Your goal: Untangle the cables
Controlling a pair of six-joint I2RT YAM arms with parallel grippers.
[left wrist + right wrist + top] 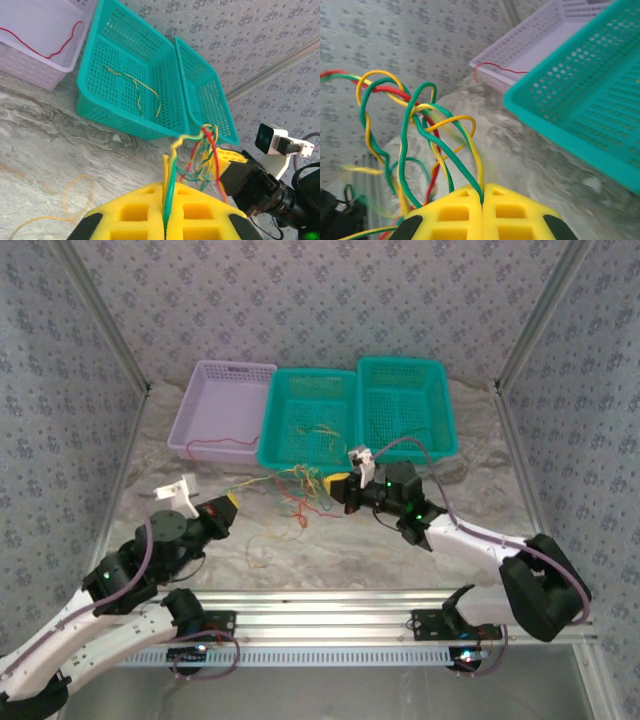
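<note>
Left gripper (165,212) pinches the cables (300,485) from 8 o'clock; right gripper (482,199) pinches them from 3 o'clock. Nearest teal basket (270,425) sits at their 12.

marbled table (380,555) bears a lavender basket (236,367), left teal basket (267,425), right teal basket (449,410), one loose orange wire (262,546).

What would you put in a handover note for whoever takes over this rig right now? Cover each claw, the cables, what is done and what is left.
Left claw: shut on green and yellow strands of the tangle.
Right claw: shut on the tangle's other side.
Done: a red cable lies in the lilac basket; yellow cables in the teal basket beside it.
To do: separate the tangle; an orange cable lies on the table.
</note>
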